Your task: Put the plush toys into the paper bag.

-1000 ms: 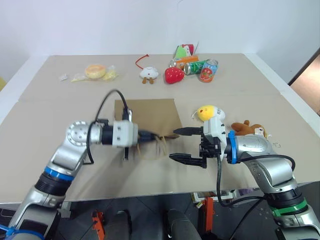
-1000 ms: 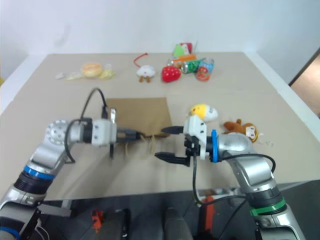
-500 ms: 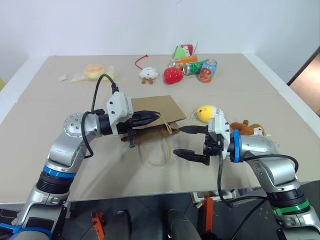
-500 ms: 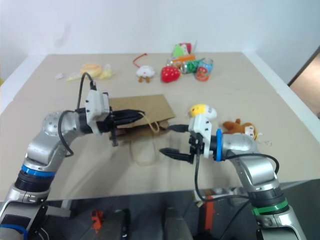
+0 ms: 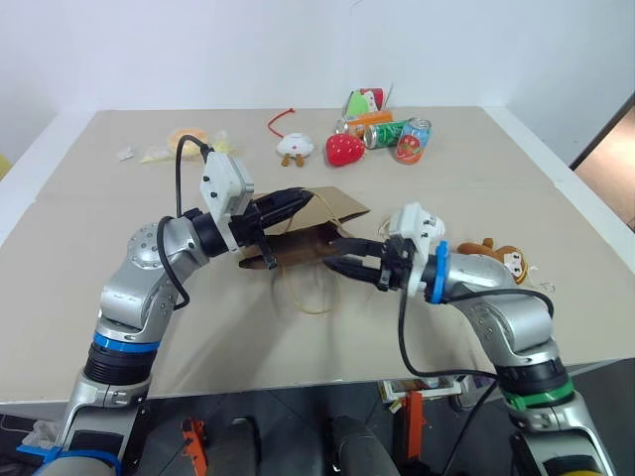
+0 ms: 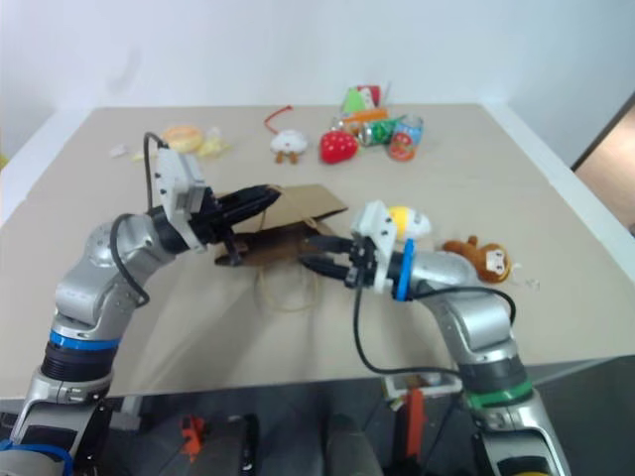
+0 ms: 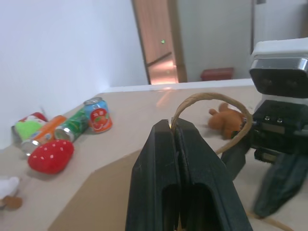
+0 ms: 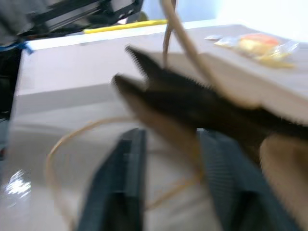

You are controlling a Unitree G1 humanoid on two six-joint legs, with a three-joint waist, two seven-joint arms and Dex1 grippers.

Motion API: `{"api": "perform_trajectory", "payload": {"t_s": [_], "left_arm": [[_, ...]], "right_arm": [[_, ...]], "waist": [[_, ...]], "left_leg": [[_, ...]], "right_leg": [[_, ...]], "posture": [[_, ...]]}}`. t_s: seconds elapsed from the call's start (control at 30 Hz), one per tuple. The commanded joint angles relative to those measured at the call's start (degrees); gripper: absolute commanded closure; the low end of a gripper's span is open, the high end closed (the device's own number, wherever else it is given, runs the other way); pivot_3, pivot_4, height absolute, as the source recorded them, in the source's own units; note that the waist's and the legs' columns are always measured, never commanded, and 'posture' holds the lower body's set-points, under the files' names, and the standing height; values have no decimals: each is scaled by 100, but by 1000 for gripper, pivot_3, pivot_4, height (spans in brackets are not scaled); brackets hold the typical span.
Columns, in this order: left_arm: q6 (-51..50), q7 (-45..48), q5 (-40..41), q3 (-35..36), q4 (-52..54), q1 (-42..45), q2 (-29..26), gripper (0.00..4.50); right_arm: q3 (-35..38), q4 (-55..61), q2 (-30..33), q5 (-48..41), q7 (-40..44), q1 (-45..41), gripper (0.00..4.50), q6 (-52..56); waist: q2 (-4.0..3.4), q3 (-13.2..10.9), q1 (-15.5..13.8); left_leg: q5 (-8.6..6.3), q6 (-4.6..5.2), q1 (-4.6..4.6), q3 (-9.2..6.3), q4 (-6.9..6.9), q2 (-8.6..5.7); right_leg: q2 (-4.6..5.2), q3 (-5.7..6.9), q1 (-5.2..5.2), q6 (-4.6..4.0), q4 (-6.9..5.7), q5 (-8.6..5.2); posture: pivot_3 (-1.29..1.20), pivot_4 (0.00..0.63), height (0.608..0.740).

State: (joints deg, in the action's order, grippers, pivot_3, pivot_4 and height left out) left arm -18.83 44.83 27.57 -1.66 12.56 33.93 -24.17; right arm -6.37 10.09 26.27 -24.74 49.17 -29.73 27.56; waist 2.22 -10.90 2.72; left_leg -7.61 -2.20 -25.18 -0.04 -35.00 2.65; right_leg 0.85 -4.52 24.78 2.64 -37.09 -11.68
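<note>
The paper bag lies on the table with its mouth edge lifted. The left gripper is clamped tight on one loop handle, holding that side up. The right gripper sits at the bag's lower mouth edge, fingers partly apart; whether it grips the paper I cannot tell. The yellow toy and the brown monkey lie just behind the right arm, outside the bag.
</note>
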Motion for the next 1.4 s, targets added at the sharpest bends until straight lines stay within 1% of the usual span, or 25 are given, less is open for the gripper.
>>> {"api": "perform_trajectory", "payload": {"t_s": [0.03, 0.07, 0.3, 0.47, 0.57, 0.67, 0.87, 1.17, 1.4], "left_arm": [[28, -141, 11, 76, 320, 97, 36, 4500], [28, -155, 5, 68, 331, 80, 45, 4500], [-6, -742, -39, 159, 398, 107, 339, 4500], [107, -1177, -264, 141, 385, 145, 528, 4500], [119, -1395, -354, 132, 418, 127, 661, 4500], [84, -1611, -373, 159, 471, 123, 789, 4500], [231, -1767, -543, 104, 573, 175, 845, 4500], [573, -1549, -755, 2, 949, 821, 693, 4500], [702, -1279, -865, -149, 1222, 923, 520, 4500]], "right_arm": [[-75, -248, -364, 271, -515, -373, 4392, -18], [-103, -307, -428, 329, -569, -442, 4461, -26], [-487, -934, -872, 1086, -1078, -704, 4461, -382], [-916, -1366, -983, 1823, -1381, -453, 4461, -879], [-962, -1674, -1230, 2077, -1726, -319, 4461, -1118], [-887, -1945, -1461, 2206, -1973, -301, 4461, -1273], [-810, -2384, -1631, 2428, -2242, -363, 4461, -1577], [-654, -2477, -1619, 2435, -2288, -389, 4461, -1644], [-605, -2431, -1617, 2453, -2249, -369, 4461, -1620]], "waist": [[0, 0, 4], [0, 0, 2], [0, 0, 0], [0, 0, 0], [1, 1, 0], [1, 1, 1], [1, 1, 1], [1, 1, 2], [1, 1, 3]], "left_leg": [[0, 0, -1, 0, 0, 0], [0, 0, 0, 0, 0, 1], [0, -1, -4, 0, 1, 0], [0, 0, -4, 0, 1, 0], [0, -1, -4, 0, 1, 0], [0, -1, -5, 0, 2, 0], [0, -1, -4, 0, 1, 0], [0, -1, -6, 0, 2, 0], [0, -1, -5, 0, 3, 0]], "right_leg": [[0, 0, 1, 0, 0, 0], [-2, -1, 1, -1, 0, 2], [-3, -3, 1, -2, 0, 4], [-4, -4, 3, -2, 0, 4], [-4, -4, 2, -2, 0, 4], [-5, -6, 5, 0, 0, 6], [-9, -8, 3, 1, 0, 7], [-10, -11, 4, 1, 1, 7], [-12, -14, 4, 1, 1, 7]], "posture": [[0, 150, 740], [0, 150, 740], [0, 150, 740], [0, 150, 740], [0, 150, 740], [0, 150, 740], [0, 150, 740], [0, 150, 740], [0, 150, 740]]}}
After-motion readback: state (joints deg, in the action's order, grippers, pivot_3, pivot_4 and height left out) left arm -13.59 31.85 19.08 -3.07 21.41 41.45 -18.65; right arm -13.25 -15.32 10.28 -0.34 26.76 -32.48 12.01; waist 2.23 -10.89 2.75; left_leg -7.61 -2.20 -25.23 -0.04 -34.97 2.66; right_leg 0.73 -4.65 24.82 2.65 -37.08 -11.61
